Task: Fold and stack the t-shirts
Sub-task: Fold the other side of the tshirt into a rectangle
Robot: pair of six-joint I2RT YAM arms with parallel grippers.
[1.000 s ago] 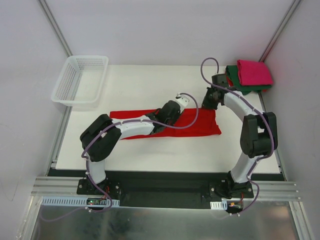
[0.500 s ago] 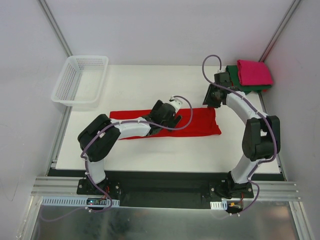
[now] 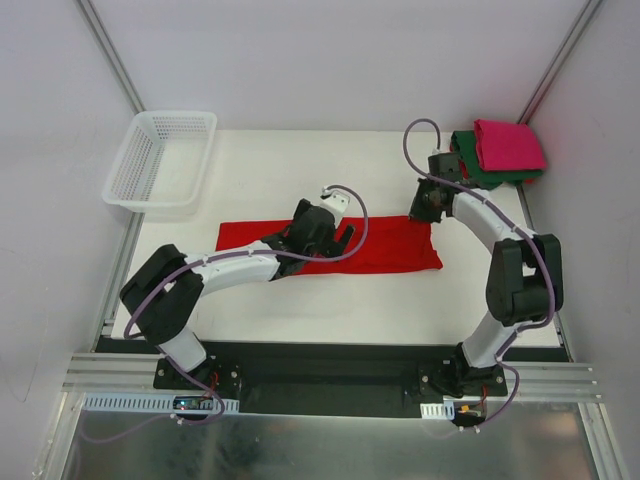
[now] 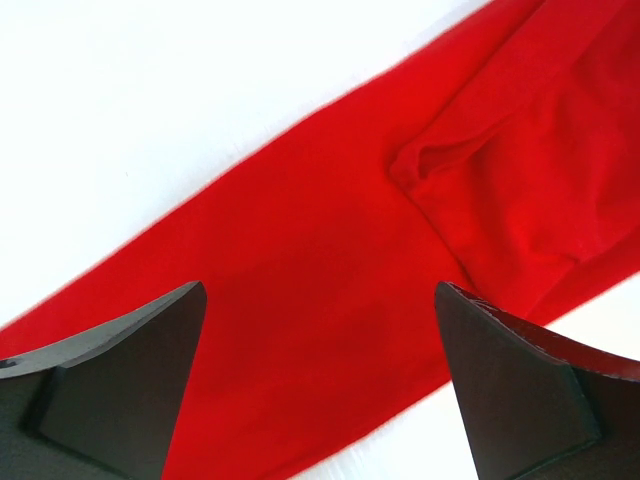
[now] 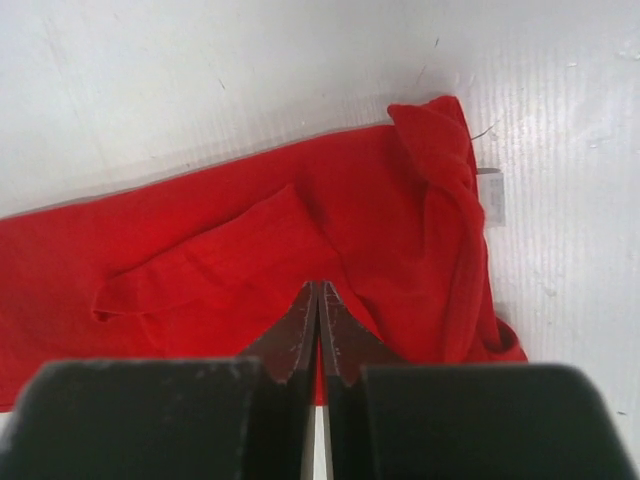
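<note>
— White tabletop (image 3: 280,170), grey walls behind it. Where are you with the shirts?

— On the red t-shirt (image 3: 400,250). It lies as a long band across the middle of the table, with a sleeve folded in on top. My left claw (image 4: 318,330) hangs over the band's middle, spread wide and holding nothing. My right claw (image 5: 318,300) is above the band's right end, near the far edge. Its fingers are pressed together, with no cloth between them that I can see.

— What makes the next fold a good one?

— I reckon the band wants halving, end over end. Each claw should take a corner of one short end and pinch every layer. Then both lift low and carry it straight across so the edges meet. The loose tuck near the right end could slip out, so I'd press it flat first.

— And the basket?

— The white mesh basket (image 3: 128,165) sits at the far left corner, and nothing shows inside it. At the far right corner the magenta-pink t-shirt (image 3: 508,143) lies folded on the dark green t-shirt (image 3: 470,165).
</note>
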